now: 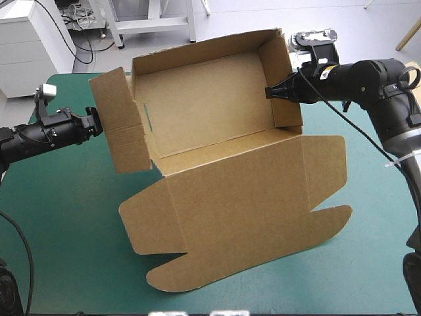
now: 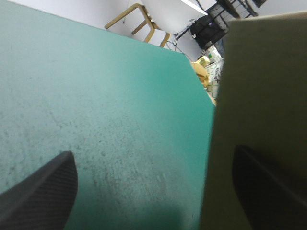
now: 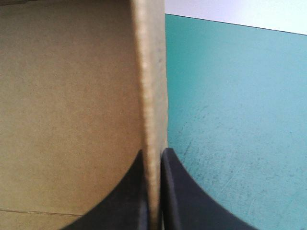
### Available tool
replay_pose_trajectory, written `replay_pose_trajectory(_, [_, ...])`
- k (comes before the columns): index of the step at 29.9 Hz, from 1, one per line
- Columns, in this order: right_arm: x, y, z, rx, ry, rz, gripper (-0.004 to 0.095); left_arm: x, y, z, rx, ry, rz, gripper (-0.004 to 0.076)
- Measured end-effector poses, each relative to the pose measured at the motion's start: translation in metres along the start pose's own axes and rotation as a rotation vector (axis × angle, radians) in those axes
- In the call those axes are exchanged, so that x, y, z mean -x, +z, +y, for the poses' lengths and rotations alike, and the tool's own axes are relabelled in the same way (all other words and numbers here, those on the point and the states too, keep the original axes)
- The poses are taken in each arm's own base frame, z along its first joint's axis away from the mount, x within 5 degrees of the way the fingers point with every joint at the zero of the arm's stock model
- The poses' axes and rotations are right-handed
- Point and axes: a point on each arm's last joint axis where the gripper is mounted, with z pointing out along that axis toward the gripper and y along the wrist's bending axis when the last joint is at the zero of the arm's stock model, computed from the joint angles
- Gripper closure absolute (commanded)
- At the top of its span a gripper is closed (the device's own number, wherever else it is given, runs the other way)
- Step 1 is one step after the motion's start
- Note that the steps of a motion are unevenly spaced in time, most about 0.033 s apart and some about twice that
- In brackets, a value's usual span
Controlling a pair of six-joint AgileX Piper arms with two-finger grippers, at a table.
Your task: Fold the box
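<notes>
Right gripper (image 1: 271,92) fingers pinch box (image 1: 230,197) wall; left gripper (image 1: 97,122) fingers spread, so unheld side may splay outward.

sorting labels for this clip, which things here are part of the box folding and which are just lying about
In the job:
box, partly folded, lid flat
right end effector, shut on its side wall
left end effector, open beside the opposite flap

Lying about:
only the table cover underneath
</notes>
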Motion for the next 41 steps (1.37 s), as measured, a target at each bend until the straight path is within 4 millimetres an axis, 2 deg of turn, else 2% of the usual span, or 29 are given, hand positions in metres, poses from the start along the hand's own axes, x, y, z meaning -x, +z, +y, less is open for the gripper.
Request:
replay_pose_trajectory(7, [-0.001, 0.009, -0.005, -0.028, 0.007, 0.013, 0.0928, -0.002, 0.006, -0.037, -0.093, 0.061, -0.019, 0.0106])
replay_pose_trajectory(15, [0.0, 0.017, -0.007, -0.036, 0.02, 0.007, 0.0927, -0.01, 0.012, -0.067, -0.169, 0.12, 0.012, 0.0106])
replay_pose_trajectory(20, [-0.001, 0.019, -0.008, -0.037, 0.024, 0.011, 0.0927, -0.011, 0.013, -0.074, -0.193, 0.126, 0.009, 0.0106])
replay_pose_trajectory(27, [-0.001, 0.019, -0.006, -0.032, 0.023, 0.011, 0.0922, -0.011, 0.013, -0.074, -0.192, 0.13, 0.012, 0.0106])
replay_pose_trajectory(33, [-0.001, 0.023, 0.014, -0.018, -0.019, 0.01, 0.0922, -0.013, 0.014, -0.072, -0.175, 0.111, 0.035, 0.0106])
replay_pose_trajectory(37, [-0.002, 0.024, 0.019, -0.042, -0.017, 0.006, 0.0922, -0.016, 0.018, -0.072, -0.073, 0.105, 0.124, 0.0106])
replay_pose_trajectory(41, [-0.001, 0.024, 0.018, -0.052, -0.009, -0.001, 0.0921, -0.014, 0.027, -0.086, 0.07, 0.141, 0.191, 0.011])
